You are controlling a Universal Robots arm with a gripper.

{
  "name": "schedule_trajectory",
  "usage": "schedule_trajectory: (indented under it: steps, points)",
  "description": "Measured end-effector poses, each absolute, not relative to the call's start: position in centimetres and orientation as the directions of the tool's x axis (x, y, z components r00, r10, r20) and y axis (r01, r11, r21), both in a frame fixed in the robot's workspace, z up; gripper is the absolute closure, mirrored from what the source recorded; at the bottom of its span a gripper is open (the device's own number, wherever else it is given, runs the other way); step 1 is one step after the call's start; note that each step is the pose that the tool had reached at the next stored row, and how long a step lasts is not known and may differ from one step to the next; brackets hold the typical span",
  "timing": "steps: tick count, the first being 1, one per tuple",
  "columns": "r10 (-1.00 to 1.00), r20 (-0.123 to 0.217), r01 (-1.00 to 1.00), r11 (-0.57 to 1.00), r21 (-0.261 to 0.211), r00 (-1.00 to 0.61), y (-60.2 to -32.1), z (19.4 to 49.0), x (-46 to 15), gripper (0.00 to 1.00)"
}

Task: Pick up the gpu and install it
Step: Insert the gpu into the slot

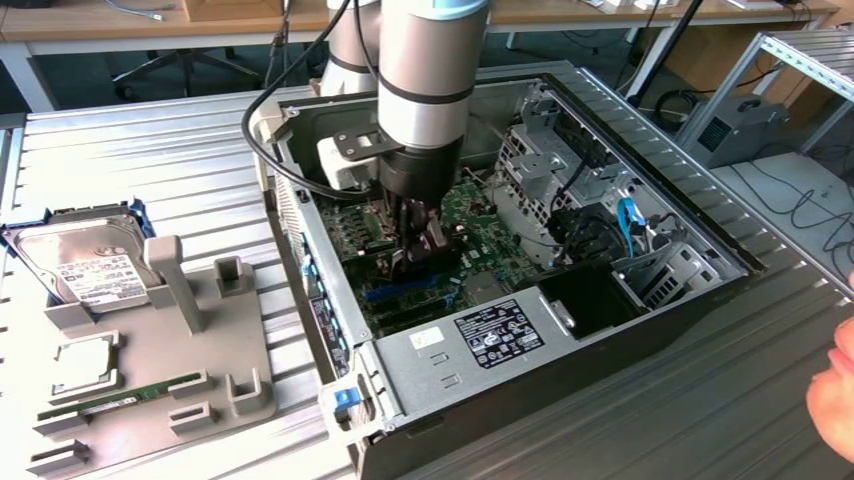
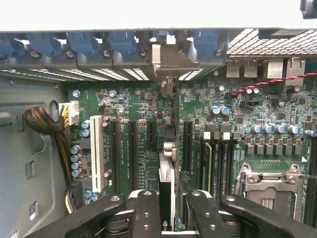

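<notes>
In the exterior view my gripper [image 1: 411, 252] is down inside the open computer case [image 1: 667, 300], just above the green motherboard [image 1: 474, 215]. It is shut on the gpu [image 1: 416, 268], a thin black card held on edge. The wrist view looks along the card: the gpu [image 2: 167, 181] runs edge-on between the two black fingers [image 2: 146, 213] of the gripper [image 2: 171, 218]. Its silver bracket [image 2: 171, 59] is at the case's rear wall, by the blue slot clips. The card stands over the motherboard [image 2: 133, 104], between two long black expansion slots [image 2: 132, 153]. How deep it sits I cannot tell.
A grey fixture tray [image 1: 240, 390] on the exterior view's left holds a silver hard drive [image 1: 87, 265], a processor [image 1: 83, 362] and a green memory stick [image 1: 120, 395]. The power supply [image 1: 494, 335] and drive cage [image 1: 534, 165] crowd the case. A person's hand [image 1: 838, 390] shows at the right edge.
</notes>
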State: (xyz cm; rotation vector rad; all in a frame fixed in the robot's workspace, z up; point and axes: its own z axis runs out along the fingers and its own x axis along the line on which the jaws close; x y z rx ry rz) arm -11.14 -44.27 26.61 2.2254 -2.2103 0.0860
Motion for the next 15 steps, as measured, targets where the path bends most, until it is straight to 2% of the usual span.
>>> schedule_trajectory:
  steps: [7, 15]
  points:
    - [-1.000, 0.011, -0.999, -0.006, -0.036, 0.006, -44.57, 26.62, -11.14, 0.74]
    - [-1.000, 0.009, -0.999, -0.007, -0.036, 0.006, -44.67, 26.57, -11.17, 0.74]
